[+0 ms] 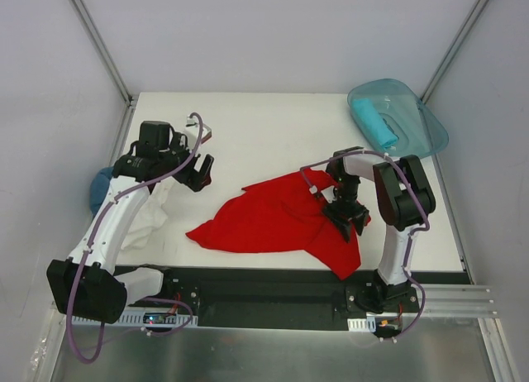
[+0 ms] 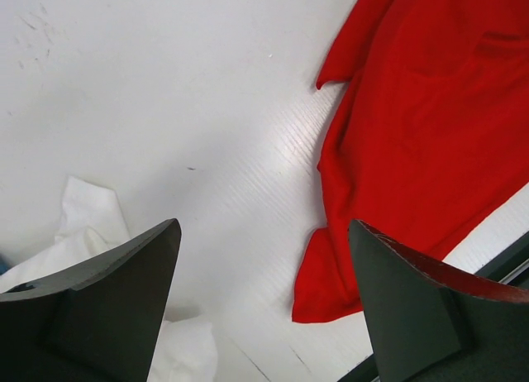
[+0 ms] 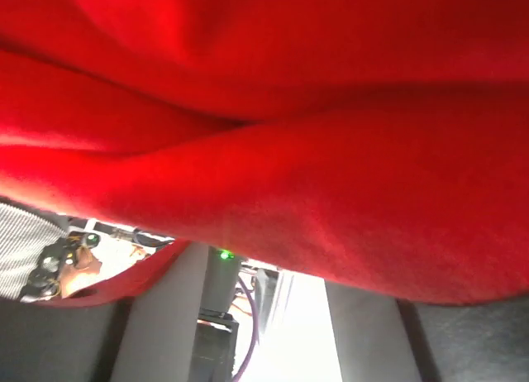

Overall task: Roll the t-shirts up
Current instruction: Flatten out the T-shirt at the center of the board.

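The red t-shirt (image 1: 273,221) is lying crumpled in front of me, the white t-shirt (image 1: 149,225) bunching on my left.

Red cloth smothers the right wrist view

The red t-shirt (image 3: 264,109) fills it, close and blurred, so whether the right gripper (image 1: 347,220) holds it cannot be told; the left arm (image 1: 116,212) covers most of the white t-shirt (image 1: 154,221), and the blue t-shirt (image 1: 99,188) shows only a sliver.
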{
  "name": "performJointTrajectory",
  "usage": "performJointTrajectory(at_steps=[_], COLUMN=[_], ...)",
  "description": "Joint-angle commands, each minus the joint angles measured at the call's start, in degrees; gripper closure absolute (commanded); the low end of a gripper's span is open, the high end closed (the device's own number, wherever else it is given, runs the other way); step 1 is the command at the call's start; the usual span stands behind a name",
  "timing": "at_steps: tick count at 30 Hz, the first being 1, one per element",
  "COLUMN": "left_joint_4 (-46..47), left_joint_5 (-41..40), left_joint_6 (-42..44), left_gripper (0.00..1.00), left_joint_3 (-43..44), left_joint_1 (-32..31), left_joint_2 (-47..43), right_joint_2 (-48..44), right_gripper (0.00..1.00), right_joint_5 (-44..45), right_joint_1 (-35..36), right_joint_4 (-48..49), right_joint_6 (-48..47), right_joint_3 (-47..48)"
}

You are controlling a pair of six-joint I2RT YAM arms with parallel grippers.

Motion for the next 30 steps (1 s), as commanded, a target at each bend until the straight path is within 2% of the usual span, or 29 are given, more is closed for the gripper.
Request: performJointTrajectory(at_steps=[1,3,6,10,14,15,18,19,20,22,24,27,29,30], left_joint_4=[-0.61,-0.7,-0.61,-0.61,-0.61,-0.52,-0.61,-0.52,-0.61,-0.61,-0.61,-0.43,-0.17,-0.08], left_joint_5=[1.5,1.67,1.41,2.02,2.29,2.29,2.11,1.85,1.59,1.32,1.32,2.37,3.34,4.47], left_joint_6=[-0.38,-0.46,-0.38,-0.38,-0.2,-0.12,0.24,0.41,0.5,0.76,0.94,0.59,-0.11,-0.55], left_gripper=[0.18,0.18,0.18,0.18,0.18,0.18,0.18,0.18,0.18,0.17,0.17,0.18,0.18,0.19], left_joint_3=[0.03,0.12,0.38,1.0,2.05,2.4,3.46,3.72,3.9,4.34,4.52,5.13,4.96,4.78], left_joint_1=[0.9,1.25,1.78,1.96,1.96,1.96,1.96,1.96,1.96,1.96,1.96,1.96,1.96,1.87], left_joint_2=[-1.39,-1.48,-1.65,-1.3,-0.51,0.01,0.98,1.07,1.16,1.33,1.68,2.39,2.3,2.13], right_joint_2=[-0.22,-1.36,-4.96,-8.04,-5.33,-1.75,6.41,7.76,8.91,8.14,6.47,0.85,-3.11,-4.25], right_gripper=[0.6,0.73,0.99,0.99,0.99,0.96,0.71,0.7,0.71,0.62,0.57,0.56,0.55,0.52], right_joint_5=[3.88,2.3,0.98,-1.39,-5.79,-6.06,-11.67,-15.16,-17.81,-23.95,-26.44,-20.24,-17.32,-16.53], right_joint_1=[0.09,0.27,1.49,3.69,6.32,7.2,11.42,12.47,14.4,16.25,18.63,18.12,13.4,11.27], right_joint_4=[0.59,0.06,-2.47,-8.19,-10.93,-10.14,-7.77,-7.07,-6.63,-6.62,-7.67,-7.59,-7.5,-7.5], right_joint_6=[0.97,1.32,2.55,4.22,8.96,11.15,13.36,13.8,13.98,13.55,12.23,9.59,7.92,7.57], right_joint_3=[0.95,1.12,3.31,9.37,19.46,24.45,33.52,39.9,42.4,45.49,44.46,37.79,30.43,27.95])
